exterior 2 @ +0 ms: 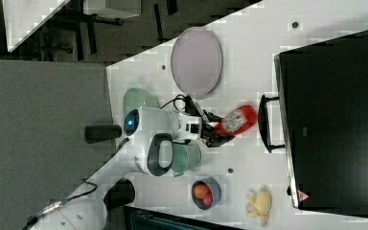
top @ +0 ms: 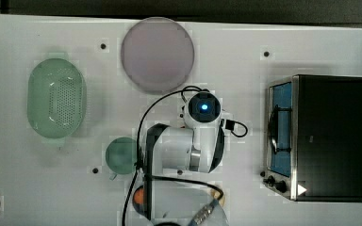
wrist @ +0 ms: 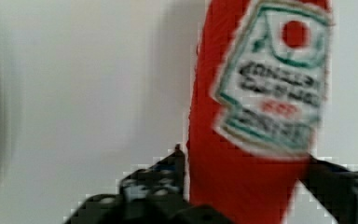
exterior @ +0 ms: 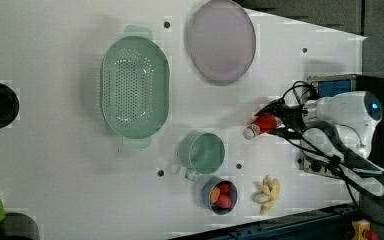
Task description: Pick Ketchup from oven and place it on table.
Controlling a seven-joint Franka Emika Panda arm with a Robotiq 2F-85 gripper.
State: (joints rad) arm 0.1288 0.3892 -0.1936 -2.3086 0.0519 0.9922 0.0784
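Observation:
The Ketchup (exterior 2: 235, 120), a red bottle with a white-and-red label, is held by its lower body in my gripper (exterior 2: 216, 129). In the wrist view the bottle (wrist: 247, 116) sits between the two dark fingers (wrist: 156, 182) of the gripper (wrist: 247, 186). The left view shows the gripper (exterior: 280, 122) shut on the bottle (exterior: 265, 122), white cap pointing away from the oven (exterior: 337, 85). The bottle is over the white table (exterior 2: 249, 67), just in front of the oven's (exterior 2: 335, 120) handle. In the top view the arm's wrist hides the bottle, beside the oven (top: 332, 136) on the table (top: 245, 61).
A lilac plate (top: 157, 54) lies behind the arm and a green colander (top: 55, 104) sits at the top view's left. A green cup (exterior: 202, 153), a bowl of red and orange fruit (exterior: 221, 196) and bananas (exterior: 266, 194) stand close to the gripper.

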